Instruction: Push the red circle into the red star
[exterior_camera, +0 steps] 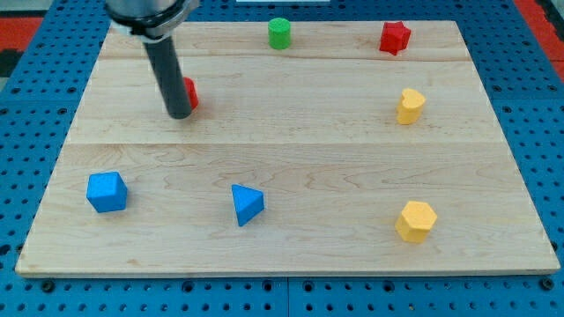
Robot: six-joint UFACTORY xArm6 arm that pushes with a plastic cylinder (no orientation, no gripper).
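Clutter first: green cylinder (279, 33) sits at the board's top edge, roughly mid-width, and lies near the line between the red circle and the red star. Red star (395, 38) is near the top right corner. Yellow block (410, 106) sits just below the star along the right side; a second yellow block, hexagonal (416, 220), is near the bottom right corner. Blue cube (107, 192) is near the bottom left corner, blue triangular block (247, 204) toward the bottom edge, left of centre. Wooden board (291, 255) lies on blue pegboard (529, 26).

Red circle (189, 92) sits in the upper left area, mostly hidden behind the rod. Rod has no jaws; my tip (179, 114) is down at the circle's left side, apparently touching it.
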